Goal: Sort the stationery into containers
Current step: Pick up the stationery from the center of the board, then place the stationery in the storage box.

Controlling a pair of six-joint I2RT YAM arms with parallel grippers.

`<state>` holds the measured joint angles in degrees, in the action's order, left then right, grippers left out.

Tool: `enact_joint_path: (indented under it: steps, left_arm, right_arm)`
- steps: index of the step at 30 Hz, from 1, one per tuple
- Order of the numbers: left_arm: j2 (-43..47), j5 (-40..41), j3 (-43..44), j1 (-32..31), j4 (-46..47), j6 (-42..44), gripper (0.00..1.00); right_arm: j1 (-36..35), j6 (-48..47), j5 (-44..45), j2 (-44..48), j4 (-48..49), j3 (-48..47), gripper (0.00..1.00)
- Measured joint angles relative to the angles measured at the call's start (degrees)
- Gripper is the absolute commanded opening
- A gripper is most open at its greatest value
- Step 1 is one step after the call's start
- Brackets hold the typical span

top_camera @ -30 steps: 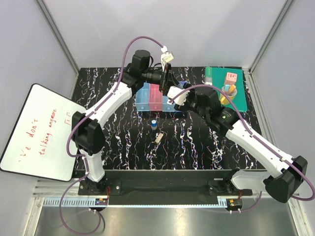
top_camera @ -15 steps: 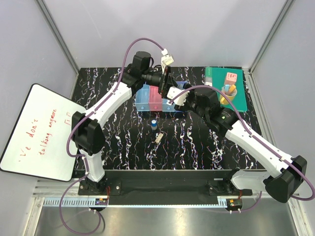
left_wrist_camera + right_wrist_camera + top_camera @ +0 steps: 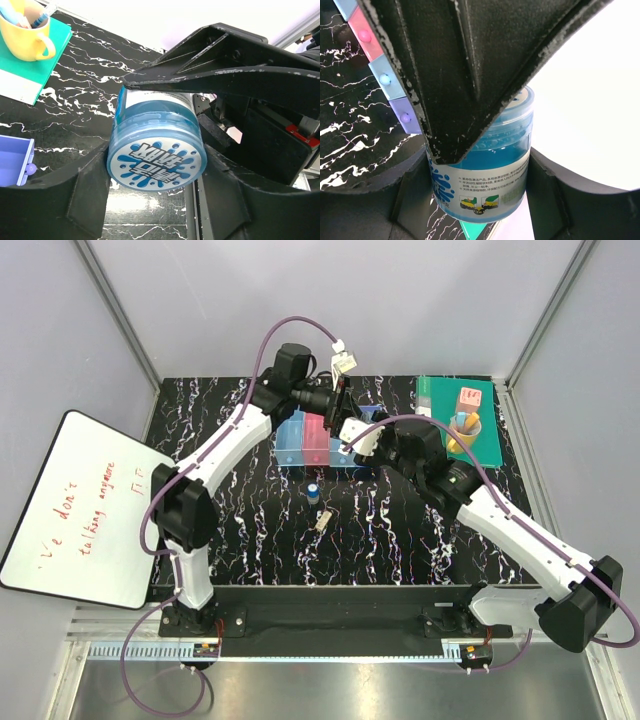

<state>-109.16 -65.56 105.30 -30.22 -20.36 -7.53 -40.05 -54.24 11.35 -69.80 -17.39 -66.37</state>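
Grey walls (image 3: 400, 300) and bare metal posts close in a black table (image 3: 250, 540) veined with white. Bins (image 3: 305, 440) stand in a row toward its rear: light blue, pink, blue, purple.

Above the right end of the bins, clear of the table, hangs the jar (image 3: 157, 150). It is squat, round and translucent blue, and filled with blue stuff. Its flat end carries a white label with blue splash lettering. Its side has a band of fine print and small pictures.

The left gripper (image 3: 156, 172) has the jar wedged between its fingers (image 3: 85, 200), both touching its sides, so it is clamped on it. The right gripper (image 3: 479, 185) likewise clasps the jar across its width. One of its fingers lies along the jar's side in the left wrist view.

In front of the bins, on the table, lie a small blue cylinder (image 3: 313, 490) and, nearer the arm bases, a pale clip (image 3: 322, 520). Right of the bins is a green book (image 3: 487, 445) bearing a yellow mug (image 3: 22, 42) and a pink cube (image 3: 468, 398). Far left of the bins, a whiteboard (image 3: 80, 505) with red writing overhangs the table's edge.
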Motion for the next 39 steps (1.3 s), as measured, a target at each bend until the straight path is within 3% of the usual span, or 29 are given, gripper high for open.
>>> enact_joint_path:
  steps: [3, 4, 5, 9, 10, 11, 21, 32, 39]
  left_arm:
    - [-0.46, -0.04, 0.48, -0.11, -0.35, 0.20, 0.21]
    - [-0.52, -0.04, 0.57, -0.11, -0.37, 0.20, 0.08]
    - [-0.59, -0.04, 0.63, -0.13, -0.52, 0.26, 0.00]
    - [-0.61, 0.00, 0.66, -0.22, -0.81, 0.63, 0.00]
    - [-0.61, 0.09, 0.66, -0.26, -0.87, 0.74, 0.00]
    - [-0.61, 0.20, 0.66, -0.33, -1.01, 0.98, 0.00]
    - [0.04, 7.56, 0.33, 0.00, -6.27, 5.90, 0.00]
    - [1.51, 32.41, -3.85, 8.81, -14.14, 13.79, 0.00]
    - [0.55, 52.61, -1.86, 9.16, -18.18, 21.92, 0.00]
  right_arm:
    - [-0.02, 0.00, 0.20, 0.00, 0.13, 0.22, 0.20]
    - [-0.02, 0.02, 0.22, 0.02, 0.24, 0.31, 0.39]
    - [-0.02, 0.02, 0.22, 0.07, 0.35, 0.46, 0.46]
    - [-0.02, 0.02, 0.24, 0.39, 0.59, 0.90, 0.78]
    - [-0.02, 0.04, 0.22, 0.46, 0.63, 1.01, 0.94]
    - [-0.02, 0.15, 0.20, 0.52, 0.70, 1.16, 1.00]
    - [-0.31, 3.61, 0.90, 2.34, 1.66, 1.79, 1.00]
    - [-0.35, 6.69, 3.21, 7.50, -0.61, -0.35, 1.00]
    - [-0.35, 6.38, 4.20, 9.49, -1.01, -0.07, 1.00]
